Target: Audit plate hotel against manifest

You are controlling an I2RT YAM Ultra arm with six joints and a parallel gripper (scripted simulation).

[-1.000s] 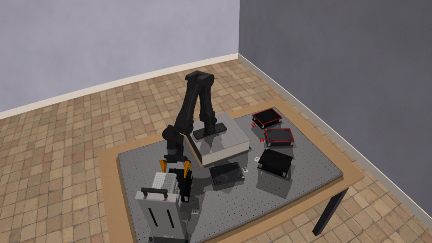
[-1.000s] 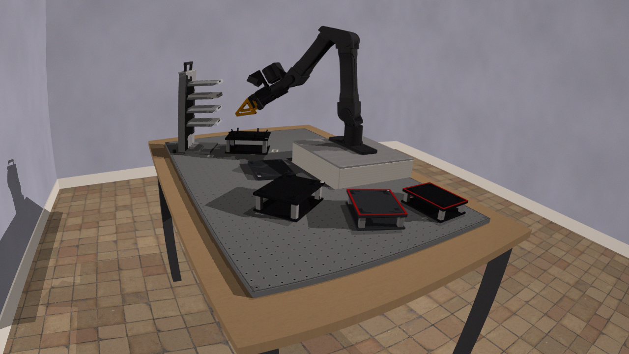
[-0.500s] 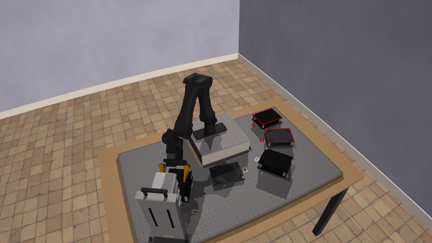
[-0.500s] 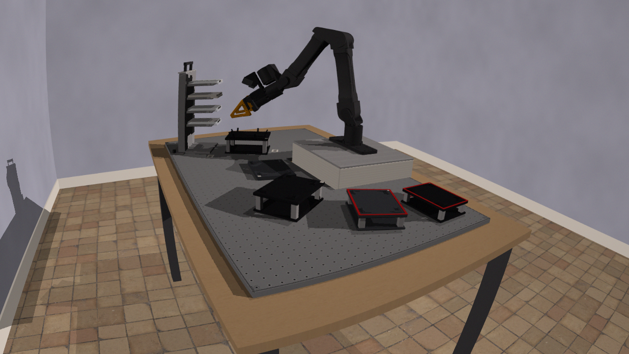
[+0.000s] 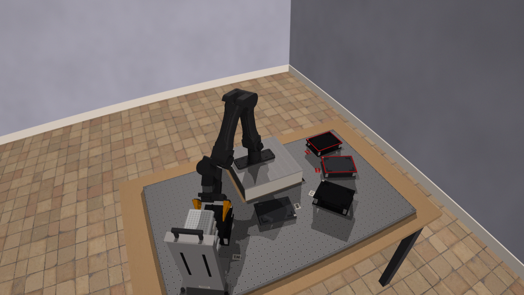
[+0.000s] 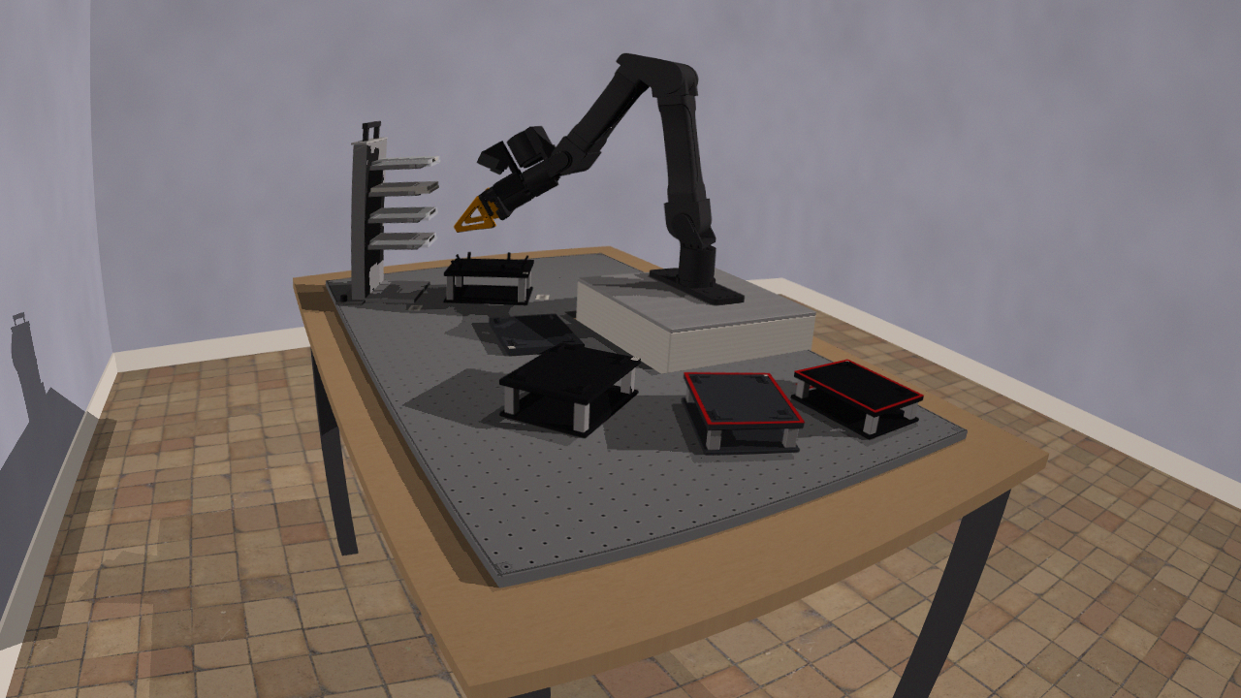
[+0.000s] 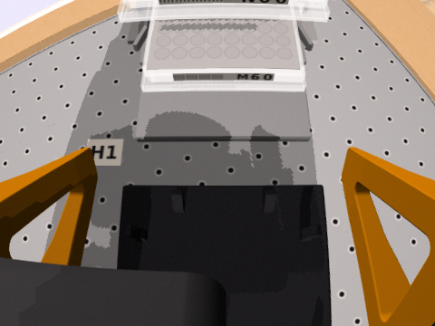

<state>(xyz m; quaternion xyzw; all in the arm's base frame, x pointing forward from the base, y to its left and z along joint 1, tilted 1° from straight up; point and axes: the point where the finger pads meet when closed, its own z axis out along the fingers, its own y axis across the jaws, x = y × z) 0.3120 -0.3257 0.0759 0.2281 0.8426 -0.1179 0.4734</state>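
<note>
Looking from the top view: we see the black six-joint arm (image 5: 226,139) bent over from its pale grey block pedestal (image 5: 289,172) toward the near-left corner of the wooden table (image 5: 421,216).
Gripper, top view: the gripper with orange triangular fingers (image 5: 212,206) stands wide apart with nothing between the fingers, just in front of the grey upright plate hotel H1 (image 5: 194,256).
Hotel, top view: we see a white well plate (image 5: 199,221) on its uppermost shelf; the lower shelves are hidden.
Nests, top view: two red-rimmed black nests (image 5: 338,164) sit near the far-right corner of the grey perforated deck plate (image 5: 366,220), and a plain black raised nest (image 5: 334,196) sits just nearer than they do.

Exterior view, hotel: we count four shelves on the hotel (image 6: 360,225), each bearing a pale slab; no labels can be read from here.
Exterior view, gripper: it (image 6: 473,216) hangs in the air beside the shelf fronts, apart from them, above a low black nest on short posts (image 6: 488,277).

Wrist view, plates: we read N06 on the front of the upper clear well plate (image 7: 224,0); the lower clear well plate (image 7: 224,61) shows a label that seems to read M60, right way up.
Wrist view, fingers: the orange fingers frame the view at both sides, spread far apart.
Wrist view, deck label: a small white H1 tag (image 7: 104,152) lies on the deck.
</note>
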